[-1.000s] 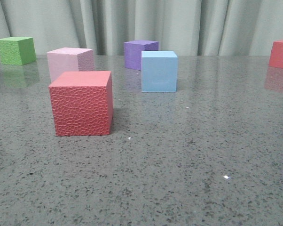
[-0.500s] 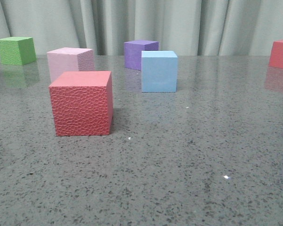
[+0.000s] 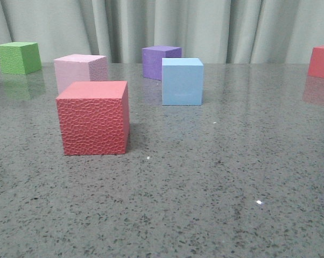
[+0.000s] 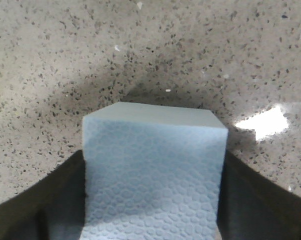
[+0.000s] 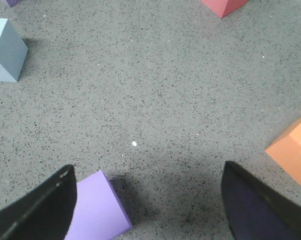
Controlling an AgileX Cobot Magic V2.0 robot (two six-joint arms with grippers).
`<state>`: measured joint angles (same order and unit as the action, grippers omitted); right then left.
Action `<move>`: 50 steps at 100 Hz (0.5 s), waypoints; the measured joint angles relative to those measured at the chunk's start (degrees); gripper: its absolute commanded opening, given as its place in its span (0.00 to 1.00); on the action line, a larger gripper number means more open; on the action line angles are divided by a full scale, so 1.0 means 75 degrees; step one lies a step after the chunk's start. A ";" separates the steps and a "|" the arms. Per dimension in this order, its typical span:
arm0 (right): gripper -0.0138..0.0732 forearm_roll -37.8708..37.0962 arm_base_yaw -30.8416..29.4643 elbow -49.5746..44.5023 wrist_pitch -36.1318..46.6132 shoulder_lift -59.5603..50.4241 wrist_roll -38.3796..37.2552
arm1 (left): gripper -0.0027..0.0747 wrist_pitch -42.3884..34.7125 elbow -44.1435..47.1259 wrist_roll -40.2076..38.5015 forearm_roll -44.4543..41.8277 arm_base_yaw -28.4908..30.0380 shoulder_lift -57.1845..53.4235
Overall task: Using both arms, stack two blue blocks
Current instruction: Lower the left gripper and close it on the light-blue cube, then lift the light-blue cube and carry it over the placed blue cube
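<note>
On the speckled grey stone table (image 3: 205,188), from the left: a dimpled green cube (image 3: 18,57), a pink cube (image 3: 79,71), a pebbled red cube (image 3: 93,117) nearest the camera, a purple cube (image 3: 160,61), then a smooth blue block (image 3: 182,80) just in front of it. A second red cube (image 3: 322,62) sits far right. The left gripper (image 4: 153,220) clamps a second blue block (image 4: 153,170), its face embossed, on the table. The right gripper (image 5: 148,210) hangs open over bare table, a lilac cube (image 5: 98,212) beside one finger and an orange cube (image 5: 293,150) near the other.

On the grey speckled table (image 3: 216,177) stand a pale blue smooth block (image 3: 182,81), a red dimpled cube (image 3: 93,118), and pink (image 3: 79,71), purple (image 3: 160,61) and green (image 3: 18,57) cubes.
</note>
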<state>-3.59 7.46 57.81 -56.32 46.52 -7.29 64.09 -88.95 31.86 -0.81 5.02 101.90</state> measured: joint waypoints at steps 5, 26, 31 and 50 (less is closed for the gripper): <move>0.84 0.0000 0.0000 0.0000 0.0000 0.0000 0.0000 | 0.47 0.0000 0.0000 0.0000 0.0000 0.0000 0.0000; 0.84 0.0000 0.0000 0.0000 0.0000 0.0000 0.0000 | 0.47 0.0289 -0.0260 0.0000 0.0108 0.0000 0.0000; 0.84 0.0000 0.0000 0.0000 0.0000 0.0000 0.0000 | 0.47 0.0383 -0.0400 0.0000 0.0169 0.0000 0.0000; 0.84 0.0000 0.0000 0.0000 0.0000 0.0000 0.0000 | 0.47 0.0851 -0.1043 0.0000 0.0601 0.0000 0.0000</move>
<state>-3.59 7.46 57.81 -56.32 46.52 -7.29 70.47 -96.77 31.86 3.70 5.02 101.90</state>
